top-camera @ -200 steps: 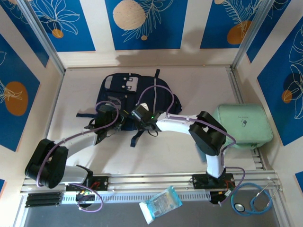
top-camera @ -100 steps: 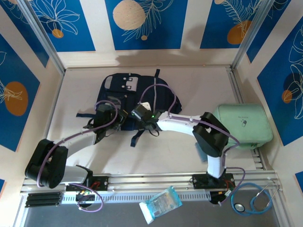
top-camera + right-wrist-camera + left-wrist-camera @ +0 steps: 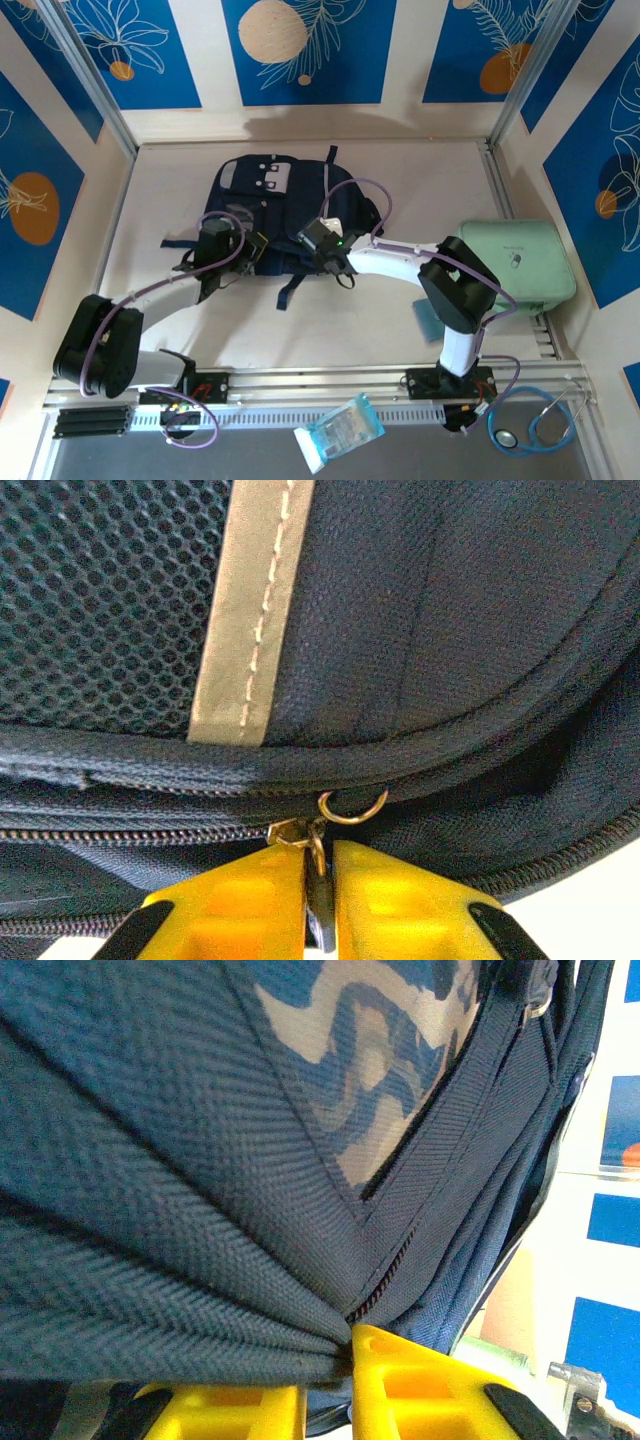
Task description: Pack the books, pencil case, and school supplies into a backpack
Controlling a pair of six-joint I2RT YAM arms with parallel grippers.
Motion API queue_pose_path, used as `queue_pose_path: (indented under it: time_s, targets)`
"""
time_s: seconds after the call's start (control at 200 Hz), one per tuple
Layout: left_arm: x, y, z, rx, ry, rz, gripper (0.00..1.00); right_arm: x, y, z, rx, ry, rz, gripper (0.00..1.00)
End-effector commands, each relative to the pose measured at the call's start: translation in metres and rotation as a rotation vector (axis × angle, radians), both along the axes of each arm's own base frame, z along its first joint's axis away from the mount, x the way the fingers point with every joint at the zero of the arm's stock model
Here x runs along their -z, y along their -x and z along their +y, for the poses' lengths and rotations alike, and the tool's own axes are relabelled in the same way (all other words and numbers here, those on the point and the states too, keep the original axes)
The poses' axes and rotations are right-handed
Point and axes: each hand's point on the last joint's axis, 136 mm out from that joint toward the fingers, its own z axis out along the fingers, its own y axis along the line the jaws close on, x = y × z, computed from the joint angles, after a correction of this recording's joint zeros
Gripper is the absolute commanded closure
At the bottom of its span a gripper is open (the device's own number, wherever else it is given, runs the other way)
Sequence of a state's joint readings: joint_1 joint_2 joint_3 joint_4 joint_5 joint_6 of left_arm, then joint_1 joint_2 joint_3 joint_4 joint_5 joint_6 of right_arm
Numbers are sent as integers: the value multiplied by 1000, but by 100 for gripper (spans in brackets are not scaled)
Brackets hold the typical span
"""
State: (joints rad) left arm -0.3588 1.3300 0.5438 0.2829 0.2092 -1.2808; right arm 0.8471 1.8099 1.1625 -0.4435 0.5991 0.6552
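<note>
The top external view shows the backpack (image 3: 290, 195) lying flat on the table, with a mint-green case (image 3: 515, 265) well to its right. Both arms are extended forward and bent inward over the backpack's near edge. The left gripper (image 3: 248, 250) is at its near-left part and the right gripper (image 3: 320, 238) at its near middle.

Grip detail is supplied by the wrist views. The left yellow fingers (image 3: 415, 1390) are almost closed, pinching a fold of navy fabric (image 3: 250, 1290). The right jaws are drawn to a narrow slit on the zipper pull (image 3: 312, 842), below the backpack's pale stripe (image 3: 250, 610).
</note>
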Motion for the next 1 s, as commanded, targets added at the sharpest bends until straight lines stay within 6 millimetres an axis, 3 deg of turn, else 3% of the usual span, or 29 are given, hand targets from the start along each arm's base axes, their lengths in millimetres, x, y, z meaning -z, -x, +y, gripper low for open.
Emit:
queue_pose_path:
  time_s: [0.0,0.29,0.425,0.475,0.605,0.735,0.86,0.995]
  targets:
    - [0,-6,19,-57,-42,-19,84,2,-3,-5,-4,-15,15,83]
    - [0,-6,19,-57,-40,-20,84,4,-5,-12,31,3,13,80]
    - [-1,-8,20,-61,-41,-24,84,7,-4,-17,34,28,11,92]
    - [0,-9,21,-62,-42,-23,84,4,-5,-28,73,61,2,100]
    - [2,-10,27,-68,-51,-19,84,-15,-9,-62,221,133,-47,100]
    - [4,-14,29,-52,-54,-12,84,-30,-14,-72,246,101,-85,100]
    - [2,-19,31,-40,-54,-15,79,-46,-21,-49,127,23,-98,100]
    - [1,-20,41,-51,-90,-12,57,-70,-16,6,-116,-127,-104,100]
